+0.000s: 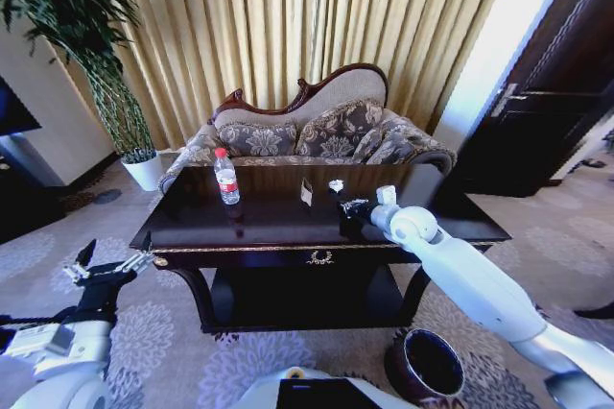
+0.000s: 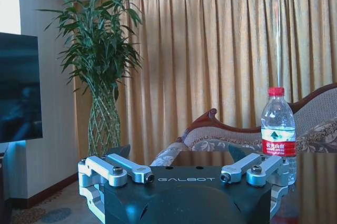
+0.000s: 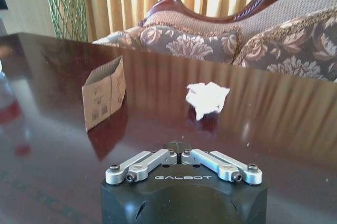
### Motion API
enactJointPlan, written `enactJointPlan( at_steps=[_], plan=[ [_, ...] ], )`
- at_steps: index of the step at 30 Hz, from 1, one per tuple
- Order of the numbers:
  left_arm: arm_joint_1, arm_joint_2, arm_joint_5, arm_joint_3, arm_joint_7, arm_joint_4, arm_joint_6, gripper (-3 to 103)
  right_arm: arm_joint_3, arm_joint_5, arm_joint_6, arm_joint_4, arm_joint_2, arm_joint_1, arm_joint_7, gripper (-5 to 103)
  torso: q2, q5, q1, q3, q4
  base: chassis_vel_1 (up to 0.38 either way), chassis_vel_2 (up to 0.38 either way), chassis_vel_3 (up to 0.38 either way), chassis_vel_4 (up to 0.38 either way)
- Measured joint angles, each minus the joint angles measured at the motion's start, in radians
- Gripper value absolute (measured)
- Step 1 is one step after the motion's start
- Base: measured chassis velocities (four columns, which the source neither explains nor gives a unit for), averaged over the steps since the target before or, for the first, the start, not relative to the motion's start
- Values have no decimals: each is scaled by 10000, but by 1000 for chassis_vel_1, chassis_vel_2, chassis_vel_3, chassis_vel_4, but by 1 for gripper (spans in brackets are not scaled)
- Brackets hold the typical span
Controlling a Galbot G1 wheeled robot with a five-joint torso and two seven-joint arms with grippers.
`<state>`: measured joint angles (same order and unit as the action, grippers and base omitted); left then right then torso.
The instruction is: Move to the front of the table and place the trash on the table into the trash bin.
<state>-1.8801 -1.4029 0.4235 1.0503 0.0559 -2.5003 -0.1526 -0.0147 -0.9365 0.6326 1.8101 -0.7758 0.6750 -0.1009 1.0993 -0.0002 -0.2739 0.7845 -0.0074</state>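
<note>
Left gripper (image 1: 106,260) hangs low off the table's (image 1: 288,227) left front corner, fingers spread, holding nothing; from its wrist cam the bottle (image 2: 278,129) stands upright past the jaws. On the table, bottle (image 1: 226,177) sits upright left of centre, then a small brown carton (image 1: 307,192) near the middle, with a crumpled white scrap (image 1: 336,185) just beside it to the right. Right gripper (image 1: 347,206) is over the tabletop just short of the scrap (image 3: 207,98), fingers pressed together and empty; bin (image 1: 425,365) sits on the carpet below the table's right front.
</note>
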Motion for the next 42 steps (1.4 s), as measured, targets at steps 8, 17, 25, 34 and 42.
enactJointPlan(
  at_steps=[8, 17, 25, 34, 42],
  plan=[
    [-22, 9, 0, 0, -3, 2, 10, 100, 203, -165, -394, -204, 105, -781, 119, 21, 0, 0, 0, 0, -1, 0, 0, 0, 0],
    [-78, -15, 6, 50, -5, 3, 13, 100, 939, -250, -388, -682, -47, -1811, 149, 48, 0, 0, -1, 0, 1, 0, 0, 0, 0],
    [-59, -28, 6, -115, -5, 3, 10, 100, 1351, -261, -250, -1012, -94, -2206, 397, 81, 0, 0, -1, 0, -1, 0, 0, 0, 0],
    [-68, -26, 4, -95, -4, 3, 4, 100, 1575, -253, -222, -1401, -430, -2467, 413, 100, 0, -1, -2, 0, 1, 0, 0, 0, 0],
    [-46, -34, 4, -87, -8, 3, 5, 100, 1677, -246, -217, -1671, -533, -2616, 414, 100, -1, 0, -2, 0, 0, 0, 0, 0, 0]
  ],
)
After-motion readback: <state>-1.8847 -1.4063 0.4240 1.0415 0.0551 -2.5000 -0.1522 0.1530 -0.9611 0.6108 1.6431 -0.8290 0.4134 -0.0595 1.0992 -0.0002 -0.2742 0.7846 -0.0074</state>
